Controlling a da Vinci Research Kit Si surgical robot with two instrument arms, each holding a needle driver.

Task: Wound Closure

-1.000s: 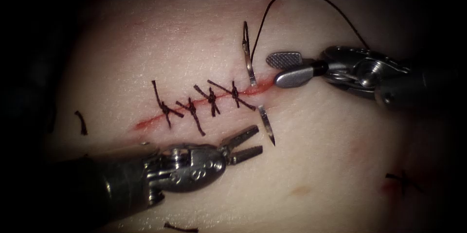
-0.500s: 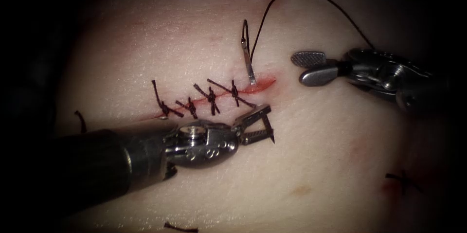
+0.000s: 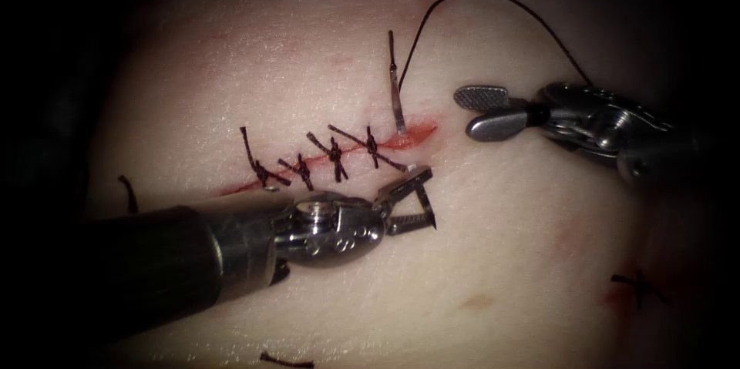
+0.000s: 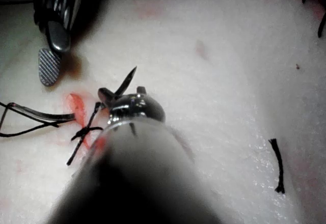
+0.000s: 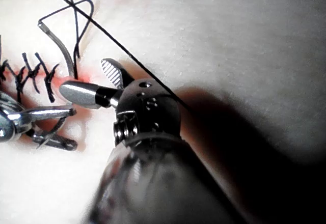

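Steel needle (image 3: 422,203) sits in the tissue (image 3: 501,261) across the right-hand end of the cut (image 3: 416,135); its pointed end stands out below the cut, near the middle of the frame, and its tail end (image 3: 395,103) rises above the cut, with the black thread (image 3: 493,7) arcing from the tail up and over to the upper right. The needle's long axis runs roughly top to bottom across the cut; the left tool (image 3: 408,201), coming in from the lower left, is by far the nearer, its jaws spread wide and set about the pointed end, one above it and one below, not yet closed on it as far as I can judge. The right tool (image 3: 479,111) lies at the right of the frame, level with the tail and apart from it, jaws parted and holding nothing. Four tied stitches (image 3: 335,157) lie along the cut to the left.

Against a second ago: the left tool has come up from the lower middle of the frame to the needle's point; the right tool has backed off to the right, away from the tail; the needle itself has hardly shifted.
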